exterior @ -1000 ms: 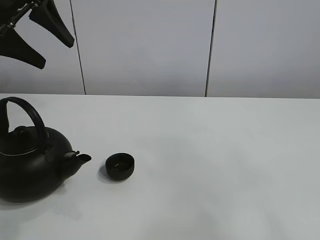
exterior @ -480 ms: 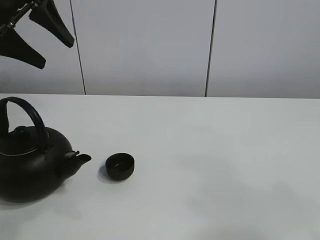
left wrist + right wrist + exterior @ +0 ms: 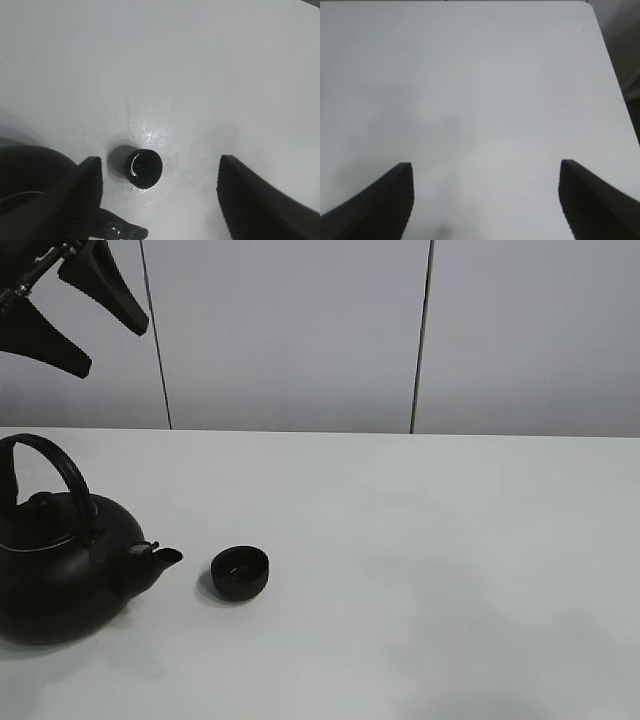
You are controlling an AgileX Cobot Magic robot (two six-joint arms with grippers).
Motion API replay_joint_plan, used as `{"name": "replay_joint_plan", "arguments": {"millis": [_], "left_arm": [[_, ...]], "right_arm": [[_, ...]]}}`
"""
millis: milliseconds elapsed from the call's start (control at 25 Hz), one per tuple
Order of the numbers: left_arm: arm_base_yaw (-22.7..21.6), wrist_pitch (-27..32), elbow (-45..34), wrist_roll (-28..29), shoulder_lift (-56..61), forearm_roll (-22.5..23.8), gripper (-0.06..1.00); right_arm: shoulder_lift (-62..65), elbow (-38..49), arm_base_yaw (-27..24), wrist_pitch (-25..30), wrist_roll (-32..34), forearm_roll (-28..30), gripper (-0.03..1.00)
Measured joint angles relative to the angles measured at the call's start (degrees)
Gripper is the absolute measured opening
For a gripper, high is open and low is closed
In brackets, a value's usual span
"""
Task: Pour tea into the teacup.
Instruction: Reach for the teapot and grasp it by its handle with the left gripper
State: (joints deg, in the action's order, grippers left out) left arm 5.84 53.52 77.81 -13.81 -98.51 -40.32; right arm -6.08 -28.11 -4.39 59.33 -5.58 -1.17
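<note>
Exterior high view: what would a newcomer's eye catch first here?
The large black teapot stands at the left edge of the white table, its spout towards the small black teacup just beside it, not touching. Above them, at the upper left, the left gripper hangs open, holding nothing.

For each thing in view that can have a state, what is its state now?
Large round black teapot with arched handle: upright on the white table, lid on, unheld, not pouring.
Small matte black teacup: upright, apart from the teapot, interior glints, contents unclear.
Left gripper: open, empty, high above the table.
Right gripper: open, empty, over bare table.
</note>
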Motion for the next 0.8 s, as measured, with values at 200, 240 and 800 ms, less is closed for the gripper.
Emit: {"name": "replay_joint_plan", "arguments": {"millis": [200,240,800], "left_arm": [[0.0,0.0,0.0,0.0,0.0,0.0,0.48],[0.0,0.0,0.0,0.0,0.0,0.0,0.48],[0.0,0.0,0.0,0.0,0.0,0.0,0.48]], "right_arm": [[0.0,1.3,0.0,2.3,0.2,0.0,0.55],[0.0,1.3,0.0,2.4,0.2,0.0,0.55],[0.0,1.3,0.0,2.4,1.1,0.2,0.55]]}}
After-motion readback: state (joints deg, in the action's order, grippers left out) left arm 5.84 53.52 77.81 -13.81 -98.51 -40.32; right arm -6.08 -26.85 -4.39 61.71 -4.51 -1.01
